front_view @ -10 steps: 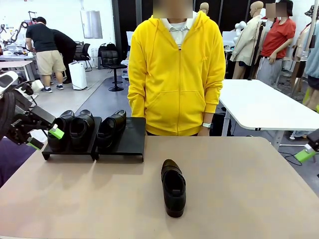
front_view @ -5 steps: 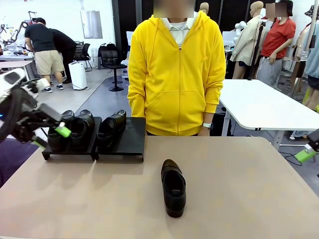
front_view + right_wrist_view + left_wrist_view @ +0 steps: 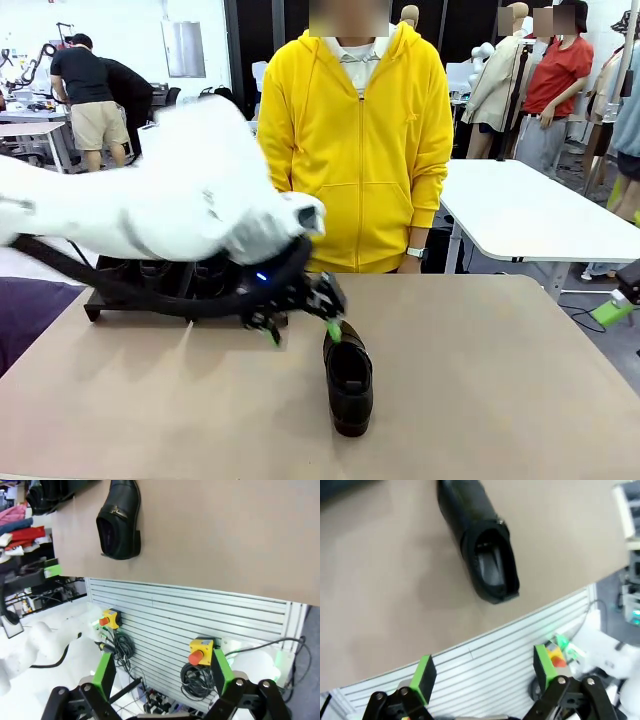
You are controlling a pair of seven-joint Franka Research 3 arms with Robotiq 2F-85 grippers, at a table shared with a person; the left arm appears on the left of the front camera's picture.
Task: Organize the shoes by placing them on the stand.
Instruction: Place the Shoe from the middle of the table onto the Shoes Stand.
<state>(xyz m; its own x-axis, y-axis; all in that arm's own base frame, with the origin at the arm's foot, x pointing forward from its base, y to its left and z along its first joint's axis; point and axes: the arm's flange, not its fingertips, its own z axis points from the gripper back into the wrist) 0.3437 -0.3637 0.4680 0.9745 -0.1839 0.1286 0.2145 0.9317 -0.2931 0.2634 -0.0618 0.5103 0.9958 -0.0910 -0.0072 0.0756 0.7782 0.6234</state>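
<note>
On the table (image 3: 500,400), one loose shoe (image 3: 348,377), left gripper (image 3: 303,333) spread wide above it

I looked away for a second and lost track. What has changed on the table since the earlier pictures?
The left arm has swung from the stand at the table's left edge across to the middle. Its left gripper now hangs open, empty, by the toe end of the lone shoe, with nothing gripped. That shoe lies where it lay, the stand has not shifted, and the person stands as before.
</note>
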